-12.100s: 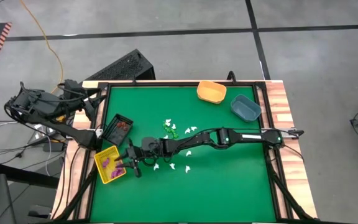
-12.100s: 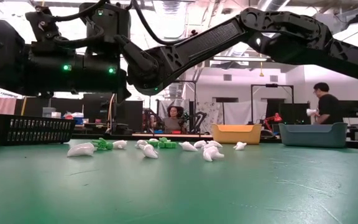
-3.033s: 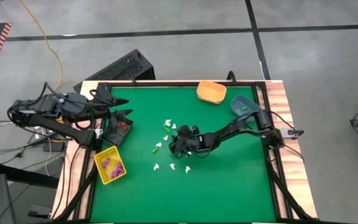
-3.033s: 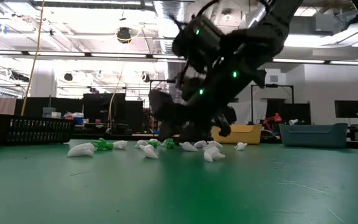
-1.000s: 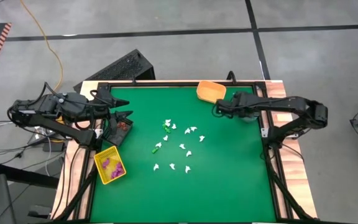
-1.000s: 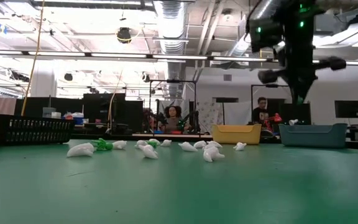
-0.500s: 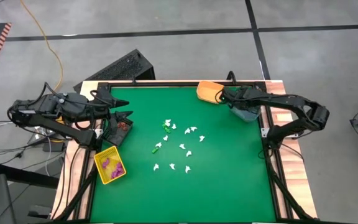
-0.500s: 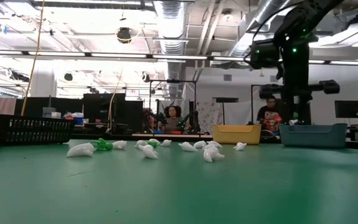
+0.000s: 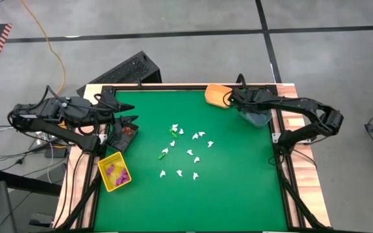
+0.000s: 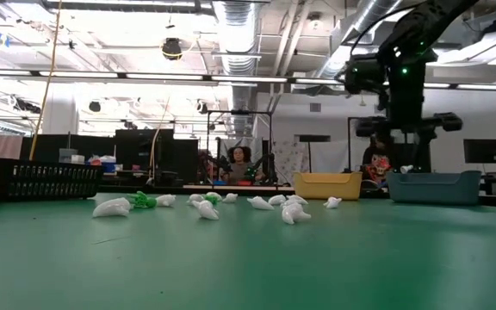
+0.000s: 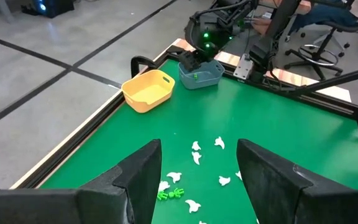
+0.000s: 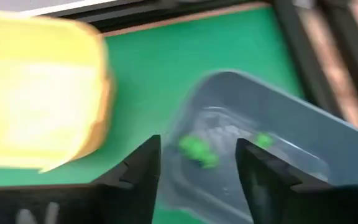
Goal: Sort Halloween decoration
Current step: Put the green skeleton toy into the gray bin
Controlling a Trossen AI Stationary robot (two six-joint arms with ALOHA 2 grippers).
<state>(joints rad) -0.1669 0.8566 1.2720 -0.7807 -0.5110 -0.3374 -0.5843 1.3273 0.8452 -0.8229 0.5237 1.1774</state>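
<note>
Lying scattered mid-desk (image 9: 238,168): tiny Halloween decoration trinkets (image 9: 188,154), mostly white, a few green. Hovering over the blue bin (image 12: 272,130) at the far right corner, the right end effector (image 12: 197,165), fingers spread and holding nothing; two green trinkets (image 12: 197,151) inside that bin. Beside it, an orange bin (image 9: 217,95), seemingly bare. Near the left edge, a yellow bin (image 9: 114,173) with purple pieces and a black bin (image 9: 124,133) with reddish-brown ones. Poised above the black bin, the left end effector (image 11: 199,163), fingers spread.

Green-topped table (image 9: 238,188) with dark rim and wood side strips. Loose trinkets (image 9: 185,153), mostly white and a few green, lay clustered mid-surface. Relative to that cluster: yellow bin (image 9: 114,172) and black bin (image 9: 124,133) on one side; orange bin (image 9: 216,95) and blue bin (image 9: 256,116) at the far opposite corner.
</note>
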